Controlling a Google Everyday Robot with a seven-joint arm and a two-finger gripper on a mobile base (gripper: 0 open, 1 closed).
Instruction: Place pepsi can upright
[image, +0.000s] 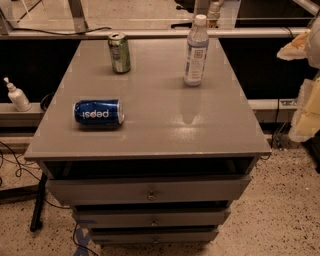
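The pepsi can (98, 112) is dark blue with white lettering. It lies on its side near the front left of the grey cabinet top (165, 125), silver top pointing right. My gripper (306, 107) shows as pale cream-coloured parts at the right edge of the view, beyond the cabinet's right side and far from the can. It holds nothing that I can see.
A green can (119, 52) stands upright at the back left of the top. A clear plastic bottle (195, 50) with a white cap stands at the back right. Drawers (150, 192) are below. A white pump bottle (16, 95) sits on a ledge at left.
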